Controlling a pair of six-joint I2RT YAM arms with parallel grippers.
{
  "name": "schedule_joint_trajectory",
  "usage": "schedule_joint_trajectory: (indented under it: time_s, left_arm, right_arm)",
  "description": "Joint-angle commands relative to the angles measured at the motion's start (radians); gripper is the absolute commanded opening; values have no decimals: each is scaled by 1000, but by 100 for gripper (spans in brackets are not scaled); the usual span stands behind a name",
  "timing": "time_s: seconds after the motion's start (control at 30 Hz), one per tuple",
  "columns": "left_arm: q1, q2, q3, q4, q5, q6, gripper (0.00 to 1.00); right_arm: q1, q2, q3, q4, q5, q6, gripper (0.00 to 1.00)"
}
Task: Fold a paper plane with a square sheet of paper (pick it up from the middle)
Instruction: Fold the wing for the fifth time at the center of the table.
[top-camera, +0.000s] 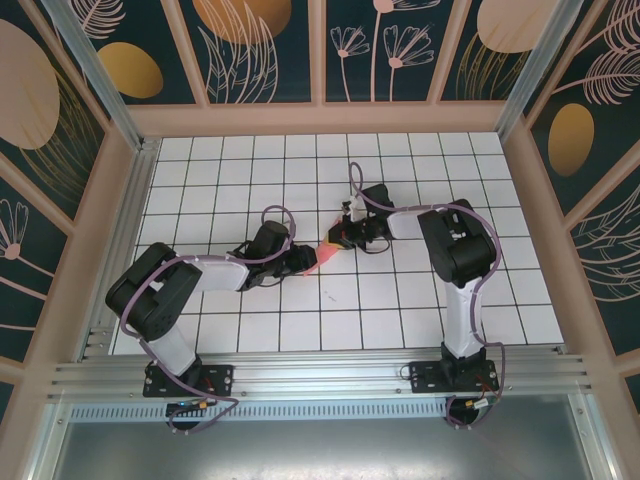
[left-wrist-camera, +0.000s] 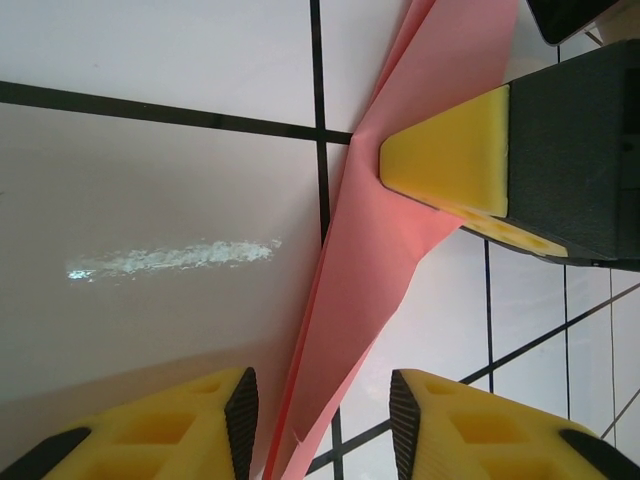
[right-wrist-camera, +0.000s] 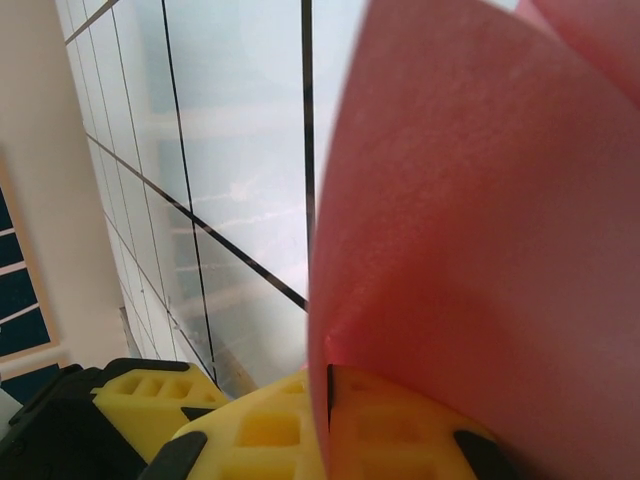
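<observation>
- The white tiled table (top-camera: 230, 170) gives a flat backing for creasing.
- The salmon-pink paper folded into a narrow dart (top-camera: 323, 258) lies mid-frame, between both arms.
- The right gripper (right-wrist-camera: 328, 388) pinches it, anchoring it.
- The left gripper (left-wrist-camera: 325, 420), jaws parted, straddles its tail.

Fig. 1. My workplace: a robotics lab test cell. I am bolted to an aluminium rail (top-camera: 320, 375) at the edge of a white gridded tabletop (top-camera: 250, 160), boxed in by leaf-patterned wall panels (top-camera: 260, 50).
</observation>
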Motion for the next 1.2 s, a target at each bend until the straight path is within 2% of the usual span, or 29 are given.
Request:
schedule_joint_trajectory:
  time_s: [0.0, 0.33, 0.8, 0.9, 1.03, 1.17]
  left_arm:
    - [3, 8, 17, 25, 23, 47, 39]
    - [-20, 2, 23, -14, -6, 110, 30]
    - [-115, 67, 130, -228, -257, 239, 15]
    - [-132, 74, 145, -256, -301, 265, 11]
    - [-162, 85, 154, -269, -349, 303, 4]
    - [-206, 114, 180, -321, -453, 343, 1]
  right_arm:
    - [-11, 23, -13, 26, -21, 3, 2]
    - [-11, 29, -10, 33, -25, 14, 2]
    - [-14, 33, -7, 40, -30, 30, 2]
    - [-17, 28, -6, 39, -33, 33, 6]
    - [-23, 17, -3, 36, -36, 43, 17]
    - [-28, -9, -3, 39, -46, 54, 25]
